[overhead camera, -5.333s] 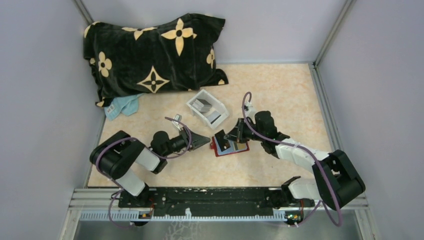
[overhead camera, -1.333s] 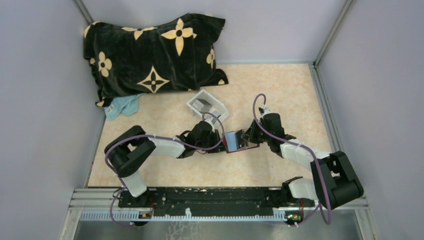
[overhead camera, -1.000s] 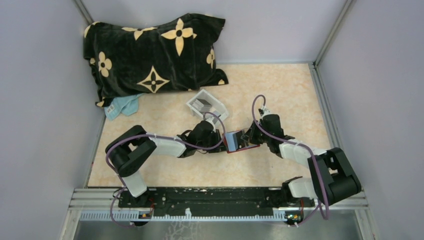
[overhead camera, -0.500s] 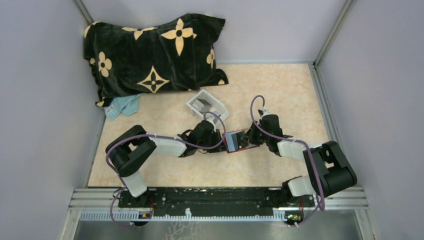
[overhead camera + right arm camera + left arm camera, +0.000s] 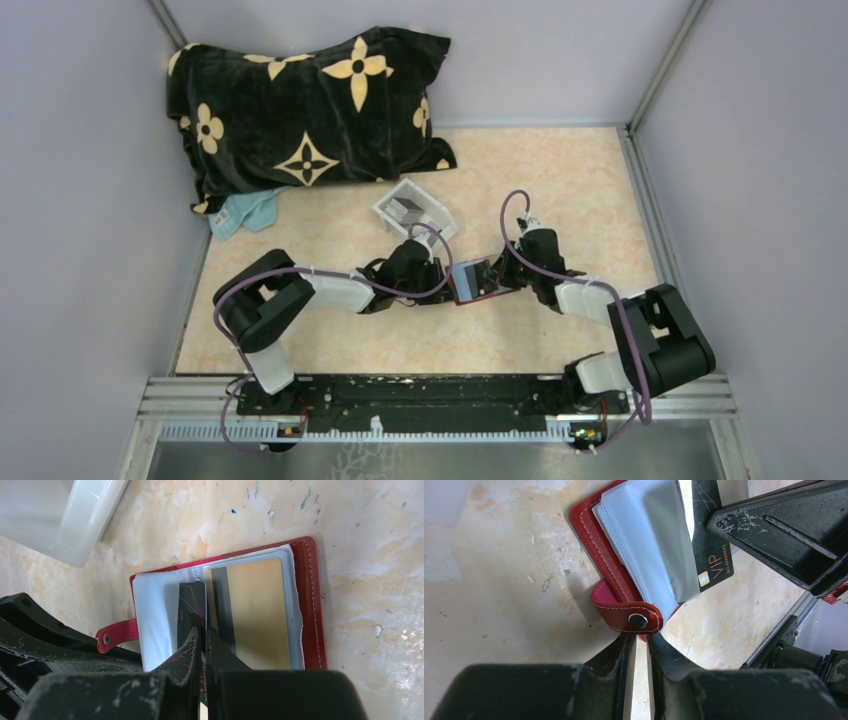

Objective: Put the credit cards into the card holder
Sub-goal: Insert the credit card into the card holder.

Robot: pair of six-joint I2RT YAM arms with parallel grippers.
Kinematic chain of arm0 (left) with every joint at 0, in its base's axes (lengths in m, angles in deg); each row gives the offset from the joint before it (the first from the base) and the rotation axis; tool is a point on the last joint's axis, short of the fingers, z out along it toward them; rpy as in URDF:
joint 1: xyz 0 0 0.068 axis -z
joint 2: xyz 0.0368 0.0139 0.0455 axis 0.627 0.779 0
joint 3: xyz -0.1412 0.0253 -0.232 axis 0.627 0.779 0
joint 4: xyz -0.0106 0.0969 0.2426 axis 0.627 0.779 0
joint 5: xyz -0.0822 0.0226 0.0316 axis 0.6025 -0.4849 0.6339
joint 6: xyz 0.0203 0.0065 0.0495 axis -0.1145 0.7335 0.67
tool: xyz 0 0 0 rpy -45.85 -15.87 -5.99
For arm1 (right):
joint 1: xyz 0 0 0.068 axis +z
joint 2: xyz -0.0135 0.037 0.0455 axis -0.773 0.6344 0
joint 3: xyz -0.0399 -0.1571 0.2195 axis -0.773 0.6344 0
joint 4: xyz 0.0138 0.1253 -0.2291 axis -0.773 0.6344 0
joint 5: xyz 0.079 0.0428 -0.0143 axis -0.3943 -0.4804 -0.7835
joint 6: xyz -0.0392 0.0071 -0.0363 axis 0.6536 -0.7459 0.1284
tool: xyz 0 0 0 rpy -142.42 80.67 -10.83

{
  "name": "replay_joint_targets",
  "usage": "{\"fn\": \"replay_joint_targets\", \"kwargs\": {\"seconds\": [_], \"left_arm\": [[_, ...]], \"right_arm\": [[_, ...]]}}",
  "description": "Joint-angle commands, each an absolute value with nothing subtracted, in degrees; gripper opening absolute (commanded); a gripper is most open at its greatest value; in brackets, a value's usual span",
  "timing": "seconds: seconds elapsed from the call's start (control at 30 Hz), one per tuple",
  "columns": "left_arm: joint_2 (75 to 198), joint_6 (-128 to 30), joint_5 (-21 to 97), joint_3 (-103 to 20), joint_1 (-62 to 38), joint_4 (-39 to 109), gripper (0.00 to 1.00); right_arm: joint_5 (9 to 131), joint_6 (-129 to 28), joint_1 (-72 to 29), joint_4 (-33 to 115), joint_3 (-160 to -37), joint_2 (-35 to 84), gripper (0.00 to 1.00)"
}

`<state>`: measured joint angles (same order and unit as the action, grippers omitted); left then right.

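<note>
The left gripper (image 5: 638, 641) had come across from its own side to the card holder (image 5: 311, 605). It sat pressed nearly together on the red edge, with the snap strap (image 5: 631, 618) just ahead of its tips. The right gripper (image 5: 204, 636) pinched a dark card (image 5: 191, 607) whose far end lay at a clear sleeve, beside a tan card (image 5: 257, 612) already pocketed. With the holder steadied, the dark card looked ready to slide in.
</note>
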<state>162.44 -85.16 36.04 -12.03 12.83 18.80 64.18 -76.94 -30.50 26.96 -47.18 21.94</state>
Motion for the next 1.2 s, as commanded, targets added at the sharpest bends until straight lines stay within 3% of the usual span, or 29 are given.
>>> {"fn": "replay_joint_targets", "kwargs": {"seconds": [0.0, 1.17], "left_arm": [[167.3, -82.7, 32.9, -10.1, 13.2, 30.1, 0.22], [169.9, -82.4, 33.5, -11.8, 13.2, 31.4, 0.22]], "right_arm": [[68.8, -74.5, -30.4, 28.5, -48.5, 21.1, 0.00], [67.3, -70.7, -25.8, 29.6, -51.5, 27.7, 0.00]]}}
